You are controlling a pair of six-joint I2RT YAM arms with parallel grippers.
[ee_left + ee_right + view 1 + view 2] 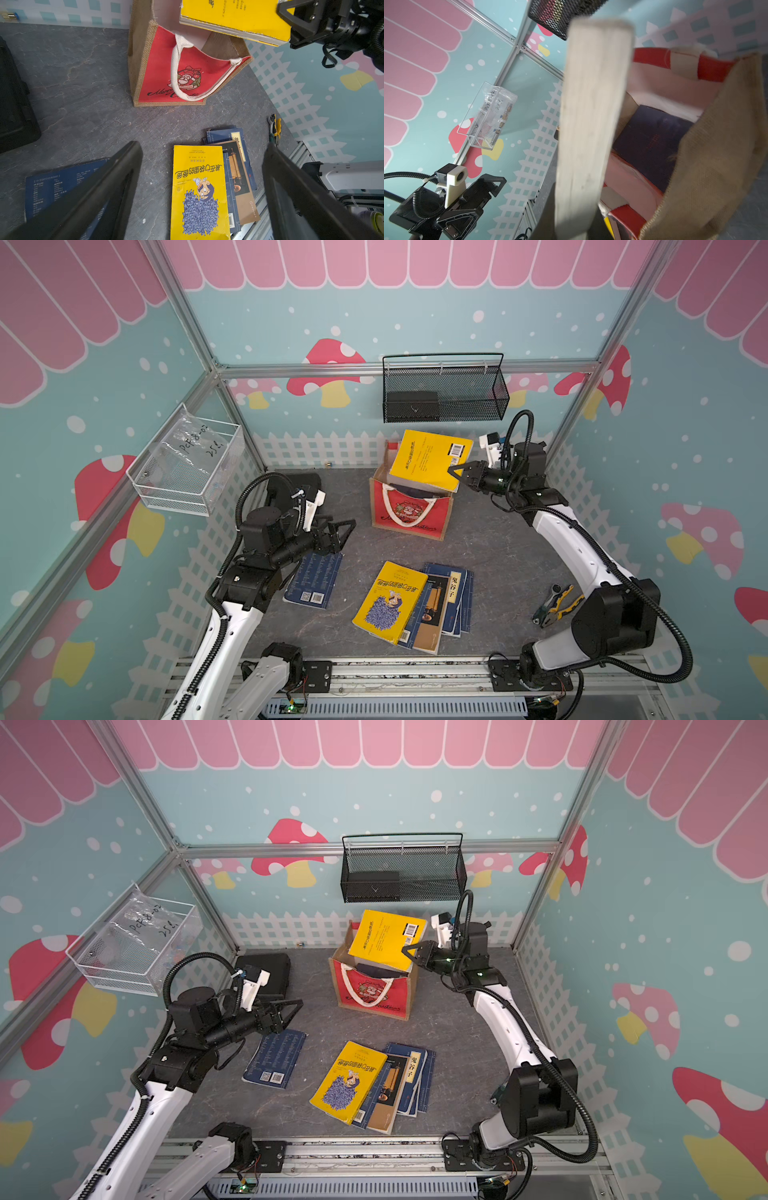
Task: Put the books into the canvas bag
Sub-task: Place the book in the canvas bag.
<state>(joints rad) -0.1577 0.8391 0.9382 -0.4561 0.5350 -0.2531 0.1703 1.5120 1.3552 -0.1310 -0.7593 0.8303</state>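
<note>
Pinching a corner of the thick yellow paperback (428, 458), the right end effector (453, 472) holds it tilted over the mouth of the boxy canvas bag (409, 516), red-fronted with coarse jute sides, near the table's (498, 556) far edge. A dark blue book (652, 141) lies inside. The left end effector (345, 536) hangs with jaws spread wide above a flat navy paperback (313, 583); a fanned stack (415, 605) of thin glossy books lies near the front edge.

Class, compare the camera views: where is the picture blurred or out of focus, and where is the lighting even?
Right wrist view: the page edge of the held yellow book is badly blurred, the canvas bag clearer. Left wrist view: the left gripper is dark and soft-edged; the flat yellow book is crisp. Both top views: even light, faint shadows on the table.
</note>
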